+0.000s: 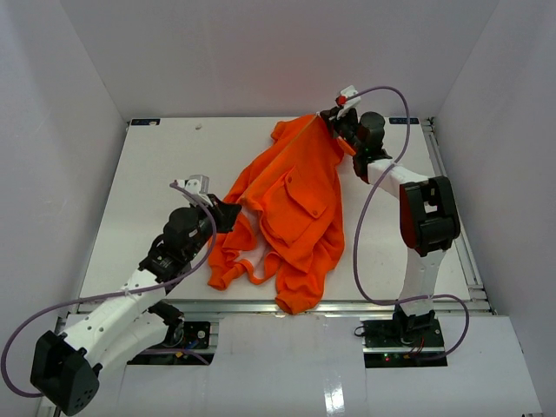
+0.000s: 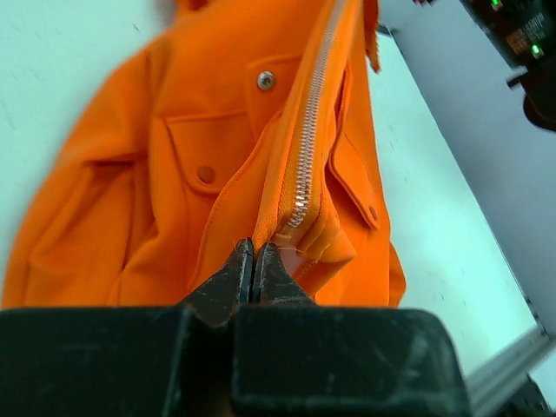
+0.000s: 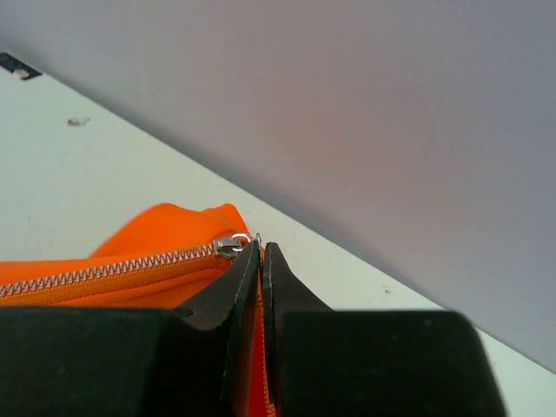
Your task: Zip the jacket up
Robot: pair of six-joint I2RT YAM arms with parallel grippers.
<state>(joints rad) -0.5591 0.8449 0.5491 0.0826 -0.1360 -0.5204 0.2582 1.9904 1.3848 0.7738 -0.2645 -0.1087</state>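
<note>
Left jaws clamp the jacket point(image 1: 295, 208) hem, right jaws clamp it beside the zipper pull point(image 3: 231, 244); zipping looks finished, release next.

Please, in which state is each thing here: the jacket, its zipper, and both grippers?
jacket: lying on the table, front closed.
zipper: teeth meshed, slider at the collar end.
left gripper: jaws shut on the jacket at the zipper's other end.
right gripper: jaws shut on the jacket beside the slider.

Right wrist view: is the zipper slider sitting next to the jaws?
Yes, the zipper slider sits at the tips of the right gripper, whose jaws are shut.
</note>
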